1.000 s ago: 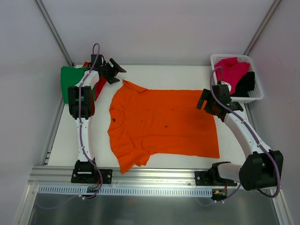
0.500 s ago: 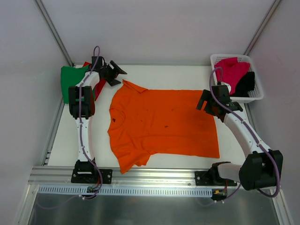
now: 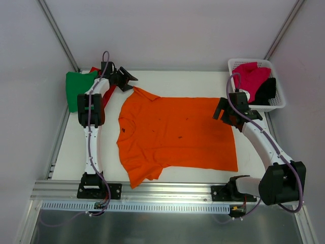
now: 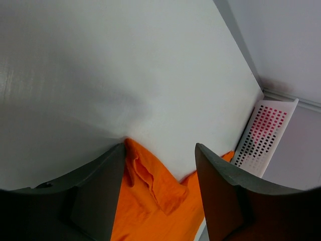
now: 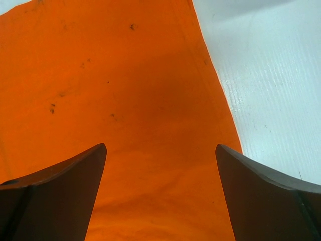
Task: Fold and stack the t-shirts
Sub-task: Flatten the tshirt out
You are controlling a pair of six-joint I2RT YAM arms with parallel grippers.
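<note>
Your left gripper (image 4: 160, 148) is narrowing, orange t-shirt (image 4: 150, 201) sleeve showing between its parted jaws; right gripper (image 5: 160, 146) is gaping wide above the cloth

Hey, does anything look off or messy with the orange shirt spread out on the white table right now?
Two things. The bright orange cloth t-shirt carries small dark specks scattered over its body, like stains or lint. Its far sleeve is creased and doubled over rather than flat.

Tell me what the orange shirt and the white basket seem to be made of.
Orange shirt: soft matte cloth, probably cotton knit; it lies limp, wrinkled, sleeve folded over. Basket: white, likely moulded plastic; stiff walls pierced with even holes.
</note>
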